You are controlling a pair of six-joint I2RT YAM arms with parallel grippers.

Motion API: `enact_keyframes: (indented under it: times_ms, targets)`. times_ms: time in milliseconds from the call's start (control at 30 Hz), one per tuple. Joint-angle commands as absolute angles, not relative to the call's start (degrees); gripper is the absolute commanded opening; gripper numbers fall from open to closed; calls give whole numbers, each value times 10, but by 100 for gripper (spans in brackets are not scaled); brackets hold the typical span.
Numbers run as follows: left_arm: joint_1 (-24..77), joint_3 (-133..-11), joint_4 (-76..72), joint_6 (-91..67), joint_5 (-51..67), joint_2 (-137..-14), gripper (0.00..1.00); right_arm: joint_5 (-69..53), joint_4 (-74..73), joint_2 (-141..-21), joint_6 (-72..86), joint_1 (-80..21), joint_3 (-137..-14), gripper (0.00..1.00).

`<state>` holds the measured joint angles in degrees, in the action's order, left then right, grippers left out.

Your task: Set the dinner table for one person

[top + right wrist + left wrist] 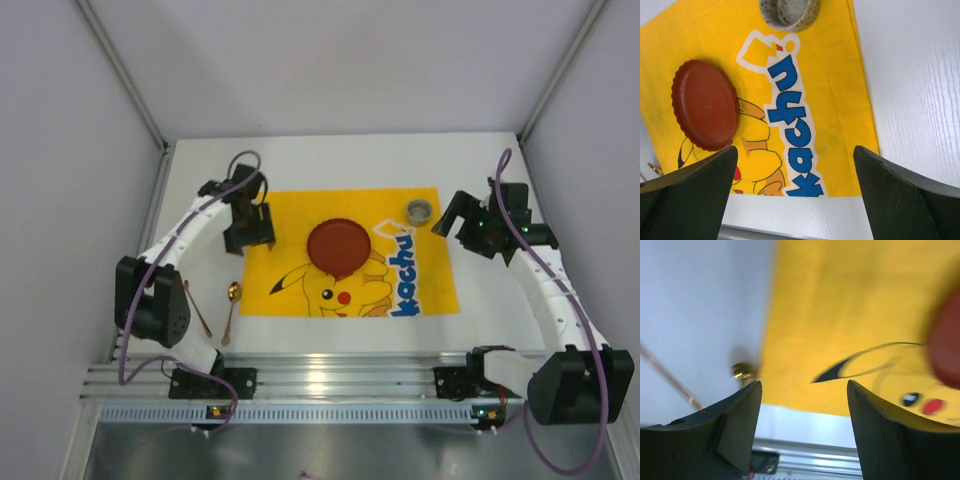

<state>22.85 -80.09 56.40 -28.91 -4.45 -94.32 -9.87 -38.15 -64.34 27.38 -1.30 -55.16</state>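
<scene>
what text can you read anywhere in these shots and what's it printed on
"kachu": blue letters outlined in white, printed on the yellow cloth mat, next to the red plate.
Nothing else can be read: no lettering shows on the plate, the speckled cup or the gold spoon.

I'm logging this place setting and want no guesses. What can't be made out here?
Left wrist: red plate is a blur, cut off by the right edge.
Left wrist: gold spoon is blurred, its handle behind a finger of the left gripper.
Right wrist: speckled cup is cut off by the top edge.
Top view: thin rod beside the spoon is too small to identify.
</scene>
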Motion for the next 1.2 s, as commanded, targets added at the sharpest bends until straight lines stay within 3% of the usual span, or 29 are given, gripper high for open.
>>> enact_keyframes:
  times_ms: [0,167,367,567,833,1167]
  targets:
    - [149,-647,577,-316,-60,-891,74,-107,-371,-629,281,-4,-537,100]
    - [48,-534,560,-314,-26,-857,76,-110,-362,-623,285,-5,-519,100]
    - [-47,-551,535,-297,24,-898,71,-115,-358,-622,281,-5,-500,100]
    - [-46,-539,526,-269,52,-918,59,-110,-359,-624,276,-4,-498,100]
    - [-11,-544,537,-223,66,-894,55,-109,-347,-642,275,-4,-494,100]
    - [87,-549,547,-280,-46,-992,48,-113,-332,-672,280,-4,-505,100]
